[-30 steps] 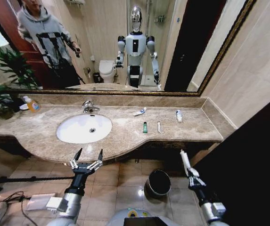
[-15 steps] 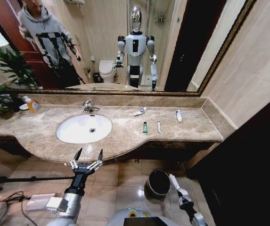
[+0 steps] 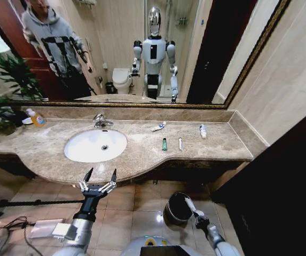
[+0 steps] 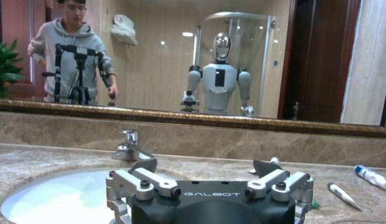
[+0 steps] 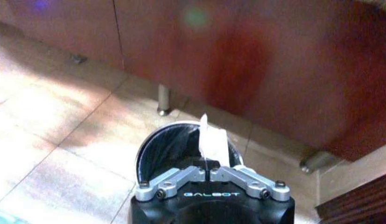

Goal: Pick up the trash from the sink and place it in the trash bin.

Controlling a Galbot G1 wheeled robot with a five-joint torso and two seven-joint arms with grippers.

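Observation:
My right gripper is shut on a white wrapper and holds it low, right above the black trash bin on the floor. In the right wrist view the wrapper sticks up from the shut fingers over the bin's dark opening. On the marble to the right of the white sink lie two white tubes with blue ends, a tiny green bottle and a thin white stick. My left gripper hangs open in front of the counter edge, higher than the sink.
A chrome faucet stands behind the basin, and a white-capped orange soap bottle sits at the far left of the counter. A dark cabinet closes off the right side. The red-brown counter base rises just behind the bin.
My right arm has dropped and swung left, carrying the white wrapper from beside the counter to over the bin. The left gripper has stayed put.

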